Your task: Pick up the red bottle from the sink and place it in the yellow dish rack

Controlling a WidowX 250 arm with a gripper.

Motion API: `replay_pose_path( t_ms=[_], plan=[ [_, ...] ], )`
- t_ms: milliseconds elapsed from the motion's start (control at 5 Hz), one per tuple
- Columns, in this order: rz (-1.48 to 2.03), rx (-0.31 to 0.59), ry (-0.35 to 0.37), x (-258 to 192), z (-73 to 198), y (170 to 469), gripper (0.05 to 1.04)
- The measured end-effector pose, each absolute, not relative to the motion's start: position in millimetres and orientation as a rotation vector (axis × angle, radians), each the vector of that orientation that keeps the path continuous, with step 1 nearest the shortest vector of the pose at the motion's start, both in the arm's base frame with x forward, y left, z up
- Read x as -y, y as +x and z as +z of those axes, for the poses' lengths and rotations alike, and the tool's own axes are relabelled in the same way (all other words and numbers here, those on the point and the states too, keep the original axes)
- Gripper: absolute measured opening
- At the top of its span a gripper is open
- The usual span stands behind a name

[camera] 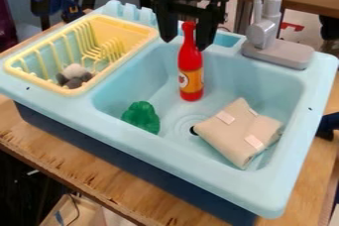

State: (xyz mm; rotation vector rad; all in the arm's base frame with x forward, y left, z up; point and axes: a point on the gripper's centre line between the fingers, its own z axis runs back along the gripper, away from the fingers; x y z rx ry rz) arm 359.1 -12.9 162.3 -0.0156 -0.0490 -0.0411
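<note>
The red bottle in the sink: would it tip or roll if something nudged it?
The red bottle would probably tip fairly easily, being tall and slim, and its rounded body could then roll in the sink. Its smooth, shiny surface suggests hard plastic, so it may feel stiff and slightly slippery.

Sink basin (157, 150): smooth plastic, slightly glossy. Dish rack (129, 28): smooth plastic. Bottle (191, 66): glossy plastic, smooth. Folded item (232, 128): matt cloth. Faucet (263, 34): smooth, with a satin, metal-like finish. Desk (99, 170): wood with visible grain and a rough, worn edge. End effector (190, 36): matt finish.
</note>
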Motion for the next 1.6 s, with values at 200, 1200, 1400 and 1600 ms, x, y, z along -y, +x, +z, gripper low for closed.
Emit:
replay_pose_path(
  t_ms=[200,1200,1400,1600],
  plan=[
    [-0.02,0.037,-0.017,13,162,357,0.586],
    [0.058,0.015,-0.038,-26,250,308,0.336],
    [0.051,0.067,-0.023,-39,257,307,0.336],
    [0.09,0.135,0.009,-56,257,317,0.336]
  ],
)
